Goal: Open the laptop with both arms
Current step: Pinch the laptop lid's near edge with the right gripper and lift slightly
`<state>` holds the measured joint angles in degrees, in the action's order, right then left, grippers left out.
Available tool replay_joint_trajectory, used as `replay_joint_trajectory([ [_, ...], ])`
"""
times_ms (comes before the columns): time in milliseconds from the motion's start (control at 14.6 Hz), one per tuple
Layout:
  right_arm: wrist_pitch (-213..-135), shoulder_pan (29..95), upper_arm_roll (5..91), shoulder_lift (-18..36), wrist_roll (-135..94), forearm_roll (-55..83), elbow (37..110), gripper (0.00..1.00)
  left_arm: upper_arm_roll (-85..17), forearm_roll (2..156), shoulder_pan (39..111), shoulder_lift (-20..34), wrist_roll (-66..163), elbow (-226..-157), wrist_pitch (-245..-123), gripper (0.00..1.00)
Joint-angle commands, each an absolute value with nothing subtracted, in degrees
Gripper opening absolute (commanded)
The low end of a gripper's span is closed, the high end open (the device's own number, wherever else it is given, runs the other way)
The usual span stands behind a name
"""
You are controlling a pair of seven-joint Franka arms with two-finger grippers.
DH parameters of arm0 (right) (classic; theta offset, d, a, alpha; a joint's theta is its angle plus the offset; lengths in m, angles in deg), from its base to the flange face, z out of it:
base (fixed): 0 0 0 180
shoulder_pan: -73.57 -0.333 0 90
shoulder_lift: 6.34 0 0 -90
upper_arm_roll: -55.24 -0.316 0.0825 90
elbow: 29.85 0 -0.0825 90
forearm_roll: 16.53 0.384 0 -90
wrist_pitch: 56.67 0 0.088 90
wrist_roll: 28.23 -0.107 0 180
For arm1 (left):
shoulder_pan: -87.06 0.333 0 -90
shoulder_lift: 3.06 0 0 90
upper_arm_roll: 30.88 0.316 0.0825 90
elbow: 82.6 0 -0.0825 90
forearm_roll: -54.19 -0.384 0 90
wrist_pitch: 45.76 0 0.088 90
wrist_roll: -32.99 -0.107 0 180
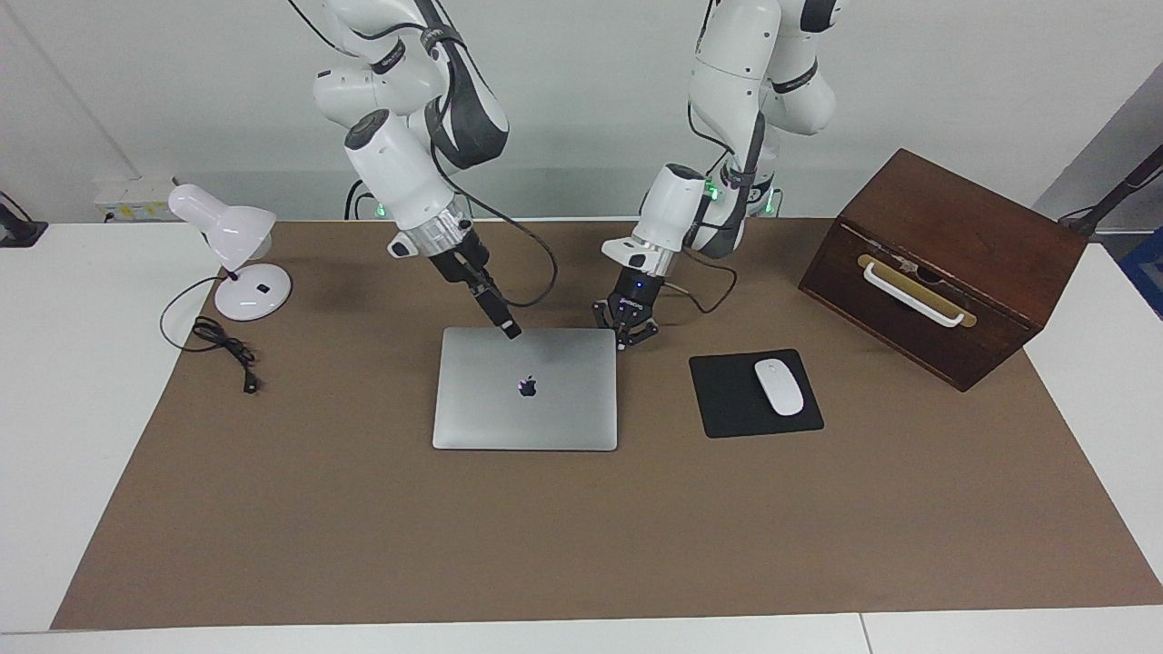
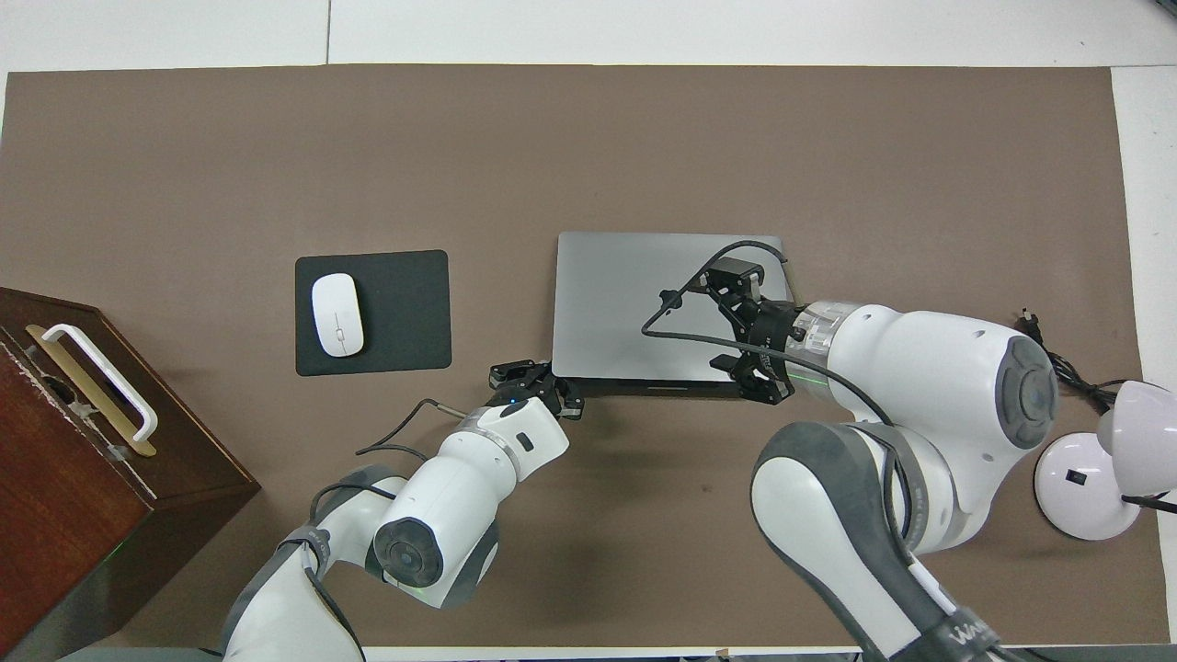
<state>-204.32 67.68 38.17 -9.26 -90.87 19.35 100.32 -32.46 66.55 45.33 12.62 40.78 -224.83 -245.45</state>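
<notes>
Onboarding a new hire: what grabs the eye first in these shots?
The closed silver-grey metal laptop lies mid-mat, both arms converging on its edge nearest the robots. The right gripper, open, is over that edge of the lid, while the left gripper, shut, sits at the laptop's corner toward the black mouse pad. A dark wooden box with a white handle stands at the left arm's end.

Left pincer (image 1: pixel 627 334) closed and lowered; right pincer (image 1: pixel 511 331) spread wide.
</notes>
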Motion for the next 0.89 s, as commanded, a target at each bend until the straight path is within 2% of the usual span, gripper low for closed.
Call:
replay_joint_trajectory([
  [0, -206.2, 67.9, 37.0, -9.2, -91.3, 21.1, 101.8, 1.00, -32.6, 66.7, 45.6, 14.6, 39.8, -223.8, -246.5, 0.00],
  [412, -215.9, 67.9, 32.8, -7.8, -91.3, 25.8, 105.9, 1.00, -32.6, 66.7, 45.6, 15.0, 39.1, -223.8, -246.6, 0.00],
  [825, -214.8, 67.9, 32.0, -7.3, -90.5, 26.4, 107.9, 1.00, -32.6, 66.6, 45.5, 15.3, 38.4, -223.8, -246.6, 0.00],
])
